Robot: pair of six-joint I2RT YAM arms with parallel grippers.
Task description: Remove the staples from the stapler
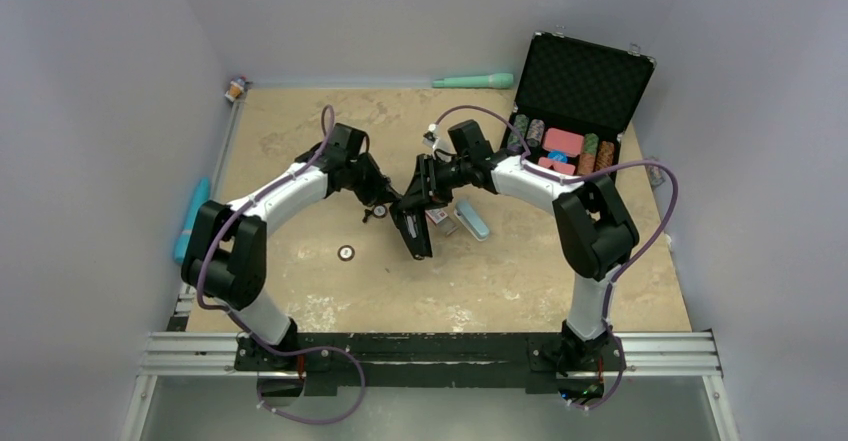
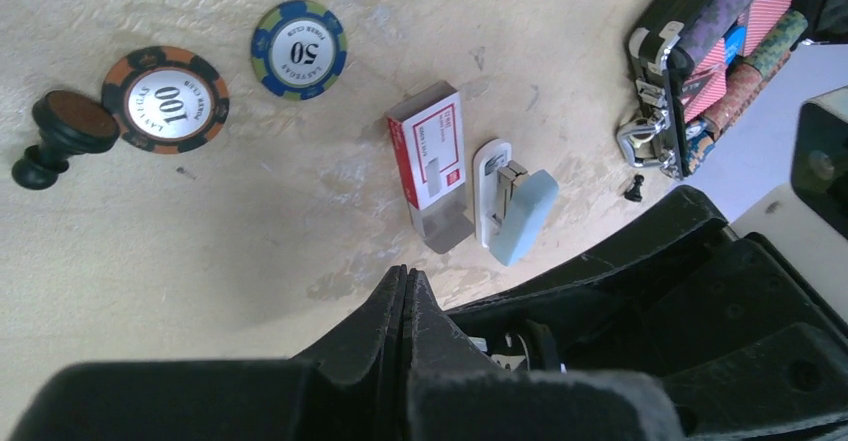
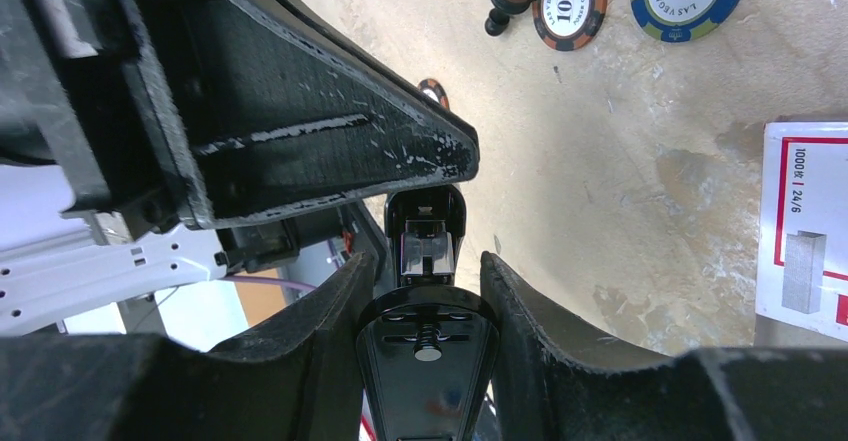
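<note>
Counter (image 1: 500,281): beige, scuffed, grey walls around.
Right tool (image 3: 428,261): pinching the stapler (image 3: 428,356), lower centre of its wrist view.
Left tool (image 2: 405,289): pressed together, near the stapler's tip.
Beyond: red-and-white box (image 2: 430,156), mid-frame, left wrist view.

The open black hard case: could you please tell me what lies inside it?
Rows of stacked multicoloured poker chips, pink boxes and a small blue item; anything beneath them is covered.
</note>
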